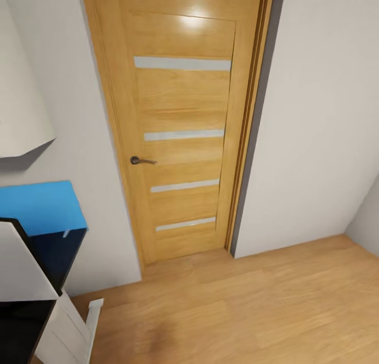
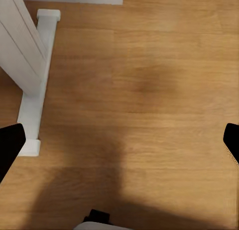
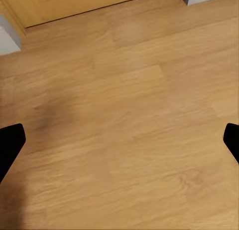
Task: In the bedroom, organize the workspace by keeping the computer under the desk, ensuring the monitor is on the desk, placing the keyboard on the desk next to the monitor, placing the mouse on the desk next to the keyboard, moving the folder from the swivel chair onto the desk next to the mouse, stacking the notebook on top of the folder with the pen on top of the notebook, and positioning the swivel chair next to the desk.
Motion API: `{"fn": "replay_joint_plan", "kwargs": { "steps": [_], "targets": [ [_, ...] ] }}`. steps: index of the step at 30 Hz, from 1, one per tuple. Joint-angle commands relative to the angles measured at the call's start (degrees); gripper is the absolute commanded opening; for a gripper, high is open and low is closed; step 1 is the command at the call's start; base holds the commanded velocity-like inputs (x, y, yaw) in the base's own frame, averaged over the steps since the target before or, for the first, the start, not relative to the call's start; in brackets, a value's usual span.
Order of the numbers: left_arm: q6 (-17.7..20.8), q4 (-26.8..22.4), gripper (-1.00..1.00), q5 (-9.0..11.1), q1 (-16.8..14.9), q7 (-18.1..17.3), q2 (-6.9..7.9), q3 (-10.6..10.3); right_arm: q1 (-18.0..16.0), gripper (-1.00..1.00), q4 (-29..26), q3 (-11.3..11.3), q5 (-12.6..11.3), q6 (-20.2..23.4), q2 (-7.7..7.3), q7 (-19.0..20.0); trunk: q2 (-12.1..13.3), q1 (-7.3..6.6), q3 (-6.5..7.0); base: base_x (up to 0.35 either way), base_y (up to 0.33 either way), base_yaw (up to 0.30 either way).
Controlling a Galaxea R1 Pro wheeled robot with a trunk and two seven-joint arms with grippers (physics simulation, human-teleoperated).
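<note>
I face a closed wooden door (image 1: 181,127) with frosted strips and a dark lever handle (image 1: 141,160), set in a pale grey wall (image 1: 316,132) over light wood plank floor (image 1: 237,311). In the left wrist view my left gripper (image 2: 119,145) hangs open above bare floor, its black fingertips (image 2: 10,145) at the picture's two sides with nothing between them. My right gripper (image 3: 119,142) is likewise open over bare planks, its fingertips (image 3: 10,142) far apart.
A bright blue wall panel (image 1: 39,206) and a white piece of furniture (image 1: 21,269) with a dark face stand at the left. Its white foot rail (image 2: 37,80) rests on the floor near my left gripper. Open floor stretches to the right.
</note>
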Motion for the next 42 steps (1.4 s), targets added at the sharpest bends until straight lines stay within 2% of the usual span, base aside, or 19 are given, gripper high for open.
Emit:
{"fn": "replay_joint_plan", "kwargs": {
  "steps": [1, 17, 42],
  "targets": [
    [-0.2, 0.0, 1.00, -0.1, 0.0, 0.1, -0.01, 0.1, 0.0, 1.00, 0.0, 0.0, 0.0, -0.2, 0.00, 0.0, 0.0, 0.03, -0.07, 0.256, -0.236, 0.276],
    [-0.3, 0.0, 1.00, -0.1, 0.0, 0.1, -0.03, 0.1, 0.0, 1.00, 0.0, 0.0, 0.0, -0.2, 0.00, 0.0, 0.0, 0.03, -0.07, 0.248, -0.232, 0.276],
    [-0.3, 0.2, 1.00, -0.1, 0.0, 0.0, 0.06, 0.1, 0.0, 1.00, 0.0, 0.1, 0.1, -0.1, 0.00, 0.0, 0.0, 0.03, -0.91, 0.008, -0.010, 0.273]
  ]
}}
